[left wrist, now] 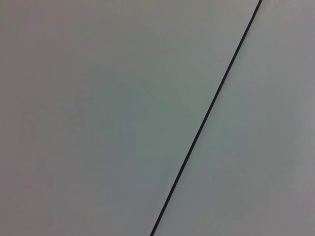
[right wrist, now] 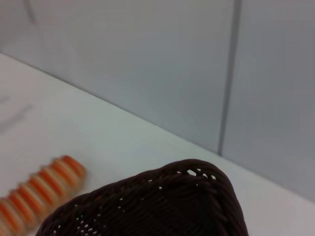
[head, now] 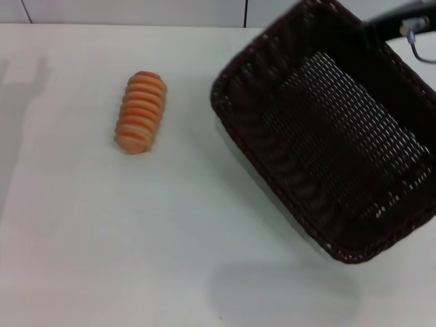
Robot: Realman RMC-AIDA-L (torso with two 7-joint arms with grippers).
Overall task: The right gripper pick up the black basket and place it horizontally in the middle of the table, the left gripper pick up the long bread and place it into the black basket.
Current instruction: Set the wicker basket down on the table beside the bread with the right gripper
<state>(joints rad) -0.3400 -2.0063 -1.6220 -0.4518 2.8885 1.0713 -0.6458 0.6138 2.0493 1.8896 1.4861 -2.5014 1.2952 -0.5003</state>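
The black basket hangs tilted above the right side of the white table, a shadow lying on the tabletop below its near corner. My right gripper is shut on the basket's far rim at the top right. The long bread, with orange and cream stripes, lies on the table to the left of the basket, apart from it. The right wrist view shows the basket's rim close up and the bread beyond it. My left gripper is out of view; the left wrist view shows only a grey wall.
A grey panelled wall runs along the table's far edge. A thin grey cable hangs from the right gripper. A faint shadow falls on the far left of the table.
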